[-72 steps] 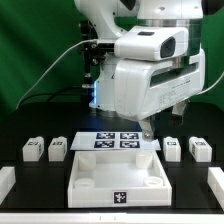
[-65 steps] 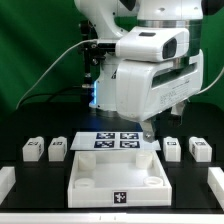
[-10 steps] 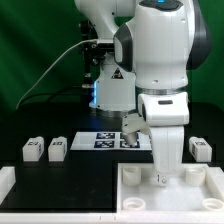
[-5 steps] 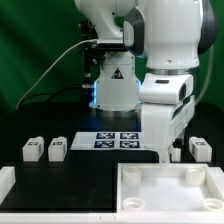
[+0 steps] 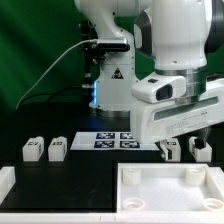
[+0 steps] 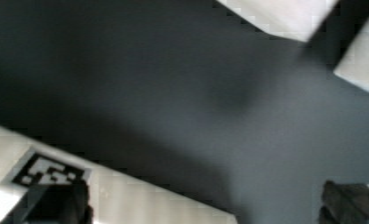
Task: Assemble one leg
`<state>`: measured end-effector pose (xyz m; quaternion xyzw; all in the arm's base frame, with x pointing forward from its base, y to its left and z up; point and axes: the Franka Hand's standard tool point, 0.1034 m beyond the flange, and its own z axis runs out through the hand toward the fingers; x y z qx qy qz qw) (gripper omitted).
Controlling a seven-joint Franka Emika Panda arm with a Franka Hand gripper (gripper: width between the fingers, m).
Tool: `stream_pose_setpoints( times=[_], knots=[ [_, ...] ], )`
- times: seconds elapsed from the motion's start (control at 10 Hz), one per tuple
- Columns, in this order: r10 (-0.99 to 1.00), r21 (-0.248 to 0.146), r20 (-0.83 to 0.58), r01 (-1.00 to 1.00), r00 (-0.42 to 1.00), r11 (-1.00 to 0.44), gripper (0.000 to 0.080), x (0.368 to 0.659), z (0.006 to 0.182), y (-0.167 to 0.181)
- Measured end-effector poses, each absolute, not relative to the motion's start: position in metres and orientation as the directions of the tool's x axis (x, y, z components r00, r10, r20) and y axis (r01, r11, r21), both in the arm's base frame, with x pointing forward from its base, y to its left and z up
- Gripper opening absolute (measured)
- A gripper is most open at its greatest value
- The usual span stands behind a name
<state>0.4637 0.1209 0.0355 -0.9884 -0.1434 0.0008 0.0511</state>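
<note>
Two legs (image 5: 33, 150) (image 5: 58, 150), small white blocks with marker tags, lie at the exterior view's left. Two more legs (image 5: 175, 150) (image 5: 201, 150) lie at the right, partly behind the arm. My gripper (image 5: 183, 143) hangs turned at an angle just above and in front of the right pair, jaws wide apart and empty. In the wrist view both fingertips (image 6: 56, 205) stand far apart over dark table, with my gripper (image 6: 206, 206) holding nothing. A white piece with a tag (image 6: 48, 172) shows beside one finger; I cannot tell which part it is.
The large white tray-like piece (image 5: 170, 195) with round corner sockets lies at the front right. The marker board (image 5: 112, 140) lies behind it at the middle. A white rail (image 5: 5, 180) runs along the front left edge.
The tray-like piece went from the front middle to the front right. In the last second my gripper rose from its far edge, turned, and swung right toward the right legs.
</note>
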Motion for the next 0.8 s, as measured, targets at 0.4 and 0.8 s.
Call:
stream_pose_setpoints(
  times=[0.4, 0.8],
  knots=[
    [0.062, -0.097, -0.07, 0.055, 0.996, -0.994, 0.0649, 0.443, 0.038, 0.169],
    [0.068, -0.071, -0.403, 0.042, 0.913, -0.997, 0.0649, 0.434, 0.038, 0.163]
  ],
)
